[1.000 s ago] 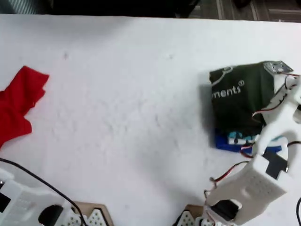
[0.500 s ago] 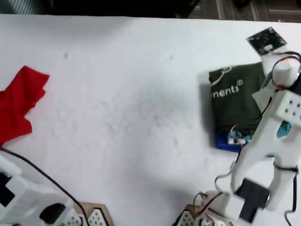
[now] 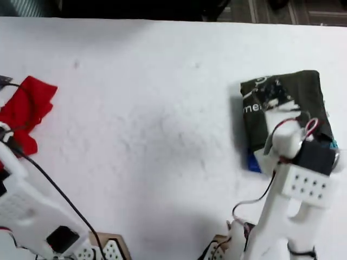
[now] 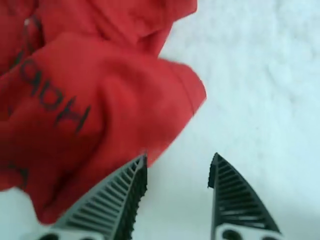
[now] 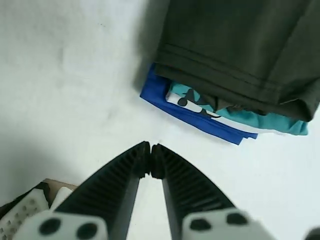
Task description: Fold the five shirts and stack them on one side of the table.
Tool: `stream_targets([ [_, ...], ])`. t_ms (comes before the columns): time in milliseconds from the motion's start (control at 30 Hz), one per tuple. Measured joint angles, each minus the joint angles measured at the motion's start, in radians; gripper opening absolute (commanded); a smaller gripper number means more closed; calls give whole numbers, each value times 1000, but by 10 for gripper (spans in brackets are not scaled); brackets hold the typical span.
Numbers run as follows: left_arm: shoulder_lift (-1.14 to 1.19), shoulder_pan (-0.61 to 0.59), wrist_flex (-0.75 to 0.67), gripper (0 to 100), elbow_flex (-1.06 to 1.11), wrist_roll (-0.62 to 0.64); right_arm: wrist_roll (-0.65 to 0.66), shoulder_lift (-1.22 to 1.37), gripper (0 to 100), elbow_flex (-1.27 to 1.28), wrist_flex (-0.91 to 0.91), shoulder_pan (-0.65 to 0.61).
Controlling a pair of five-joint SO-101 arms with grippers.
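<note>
The left hand [image 4: 179, 157] has its fingers apart over the white surface [image 4: 260, 75], just beside the edge of the red shirt [image 4: 75, 100]. One finger overlaps the hem in the wrist view; contact cannot be determined. The red shirt lies crumpled and unfolded at the left edge of the high view. The right hand [image 5: 151, 148] has its fingers together, tip to tip, over the surface. Just beyond it, at the right of the high view, the folded dark green shirt [image 5: 240, 45] lies on top of a teal shirt [image 5: 270, 122], with a blue shirt [image 5: 165, 97] lowest.
</note>
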Motion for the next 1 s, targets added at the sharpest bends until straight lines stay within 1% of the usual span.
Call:
stream_targets([
  [133, 100, 31, -97, 204, 0, 0, -48, -81, 17, 43, 0, -32],
  [267, 201, 37, -172, 80, 0, 0, -69, -120, 17, 48, 0, -29],
  [333, 226, 48, -187, 24, -2, 2, -78, -124, 17, 48, 0, -31],
  [467, 244, 63, -183, 22, -15, 2, -106, -126, 17, 48, 0, -31],
  [600, 253, 81, -61, 22, -126, 2, -112, -126, 17, 48, 0, -32],
  [733, 215, 158, 137, 22, -322, 11, -112, -126, 17, 48, 0, -31],
  [800, 173, 199, 196, 22, -425, 66, -112, -126, 17, 48, 0, -32],
  [867, 123, 230, 213, 22, -508, 144, -112, -126, 17, 48, 0, -32],
  [1000, -3, 292, 227, 22, -577, 276, -112, -126, 17, 48, 0, -32],
])
